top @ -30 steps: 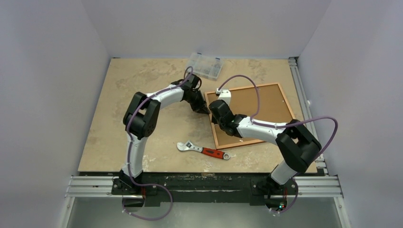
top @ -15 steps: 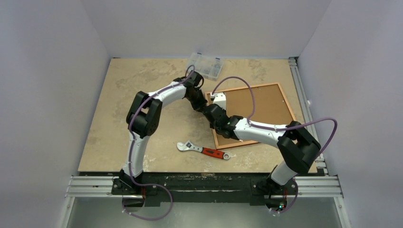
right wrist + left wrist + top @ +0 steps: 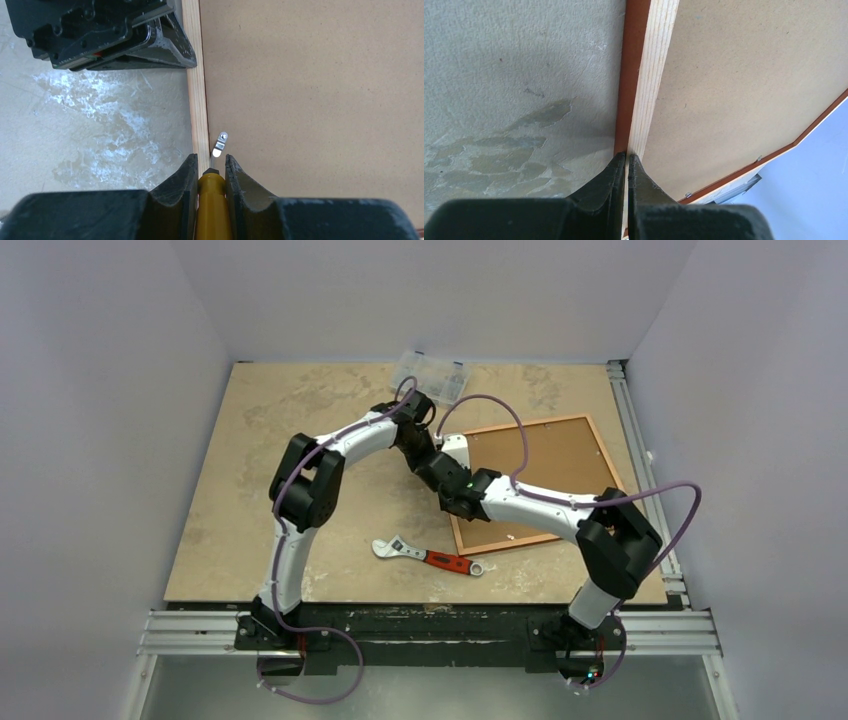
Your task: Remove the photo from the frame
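Frame (image 3: 560, 421) lies flat and a bit turned, close to the right edge of the desk (image 3: 300, 400). From above it is a thin red-orange ring. Its back is up, filled by the brown board (image 3: 545, 465). The photo cannot be seen. I think it is under the board, face down. Both sets of jaws meet at the frame's left side. A wrench (image 3: 428, 556) lies near the near edge and a clear box (image 3: 432, 376) by the far edge, both apart from the frame.

From the left wrist, the left jaws are closed tight with nothing between them. Their tips sit on the frame's side and seem to press it down.

From the right wrist, the right jaws are clamped on a yellow screwdriver (image 3: 213, 210). Its tip is at a small metal clip (image 3: 218, 144) on the board's edge, just beside the frame. I think the step is to turn this clip away so the board can come out.

The frame looks light and stiff, so one push should hold it. The board is stiff too, but it sits flush, so it needs lifting at an edge. The photo will likely be thin, bendy and easy to crease. Best to pinch it softly at a corner and slide it out flat.
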Controlling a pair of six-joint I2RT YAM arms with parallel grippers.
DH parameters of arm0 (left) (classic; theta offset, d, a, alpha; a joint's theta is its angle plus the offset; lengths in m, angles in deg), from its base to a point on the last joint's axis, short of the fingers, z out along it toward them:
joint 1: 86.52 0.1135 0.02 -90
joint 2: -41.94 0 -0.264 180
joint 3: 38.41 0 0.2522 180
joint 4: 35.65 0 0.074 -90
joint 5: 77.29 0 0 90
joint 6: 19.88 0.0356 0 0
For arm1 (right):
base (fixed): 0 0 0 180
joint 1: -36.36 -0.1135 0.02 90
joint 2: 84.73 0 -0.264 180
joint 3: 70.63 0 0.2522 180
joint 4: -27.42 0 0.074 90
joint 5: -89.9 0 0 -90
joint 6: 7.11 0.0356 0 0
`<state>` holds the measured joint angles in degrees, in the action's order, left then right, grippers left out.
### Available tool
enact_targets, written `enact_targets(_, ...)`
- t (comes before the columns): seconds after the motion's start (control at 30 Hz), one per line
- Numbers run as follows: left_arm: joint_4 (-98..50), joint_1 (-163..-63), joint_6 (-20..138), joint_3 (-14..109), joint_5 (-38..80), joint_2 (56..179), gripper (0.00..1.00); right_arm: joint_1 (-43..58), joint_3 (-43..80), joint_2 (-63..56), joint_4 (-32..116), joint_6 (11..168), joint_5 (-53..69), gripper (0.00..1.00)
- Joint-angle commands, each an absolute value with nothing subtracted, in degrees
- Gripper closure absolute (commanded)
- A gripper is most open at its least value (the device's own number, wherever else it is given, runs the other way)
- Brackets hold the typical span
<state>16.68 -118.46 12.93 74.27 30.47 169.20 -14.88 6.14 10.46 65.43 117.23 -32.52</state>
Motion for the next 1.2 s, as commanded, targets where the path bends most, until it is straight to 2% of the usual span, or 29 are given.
enact_targets(0.0, 15.3, -119.2, 14.2, 75.4, 25.7, 171.7, 0.99, -15.3, 8.5, 12.1, 78.1, 119.4, -29.3, 1.0)
enact_targets(0.2, 15.2, -119.2, 15.2, 75.4, 26.2, 171.7, 0.99, -15.4, 8.4, 7.7, 83.1, 120.2, -35.0, 1.0)
enact_targets(0.33, 15.1, -119.2, 16.7, 75.5, 27.2, 171.8, 0.99, -15.3, 2.9, -1.8, 76.6, 120.0, -28.8, 1.0)
enact_targets(0.47, 13.2, -119.1, 19.5, 74.1, 28.5, 171.0, 0.98, -15.1, -2.4, -10.3, 74.4, 121.2, -28.5, 1.0)
enact_targets(0.53, 10.7, -119.1, 22.1, 72.4, 29.8, 169.4, 0.92, -14.9, -4.4, -12.9, 74.5, 121.4, -28.7, 1.0)
enact_targets(0.67, 3.9, -119.2, 25.9, 66.9, 31.8, 162.3, 0.64, -13.4, -8.9, -17.4, 73.2, 122.7, -27.2, 1.0)
enact_targets(0.77, 1.8, -119.9, 29.0, 62.6, 32.9, 157.0, 0.51, -12.8, -11.5, -20.8, 72.9, 124.2, -26.7, 1.0)
enact_targets(0.93, 0.9, -124.8, 30.4, 55.0, 30.2, 149.9, 0.41, -12.6, -13.9, -27.7, 74.4, 126.8, -28.0, 1.0)
enact_targets(1.1, 0.1, -130.7, 26.1, 49.9, 25.7, 148.1, 0.4, -12.6, -13.4, -32.2, 78.1, 129.1, -29.6, 1.0)
enact_targets(1.17, 0.3, -133.1, 25.7, 48.8, 20.5, 147.2, 0.41, -12.6, -13.2, -34.1, 79.3, 129.1, -30.2, 1.0)
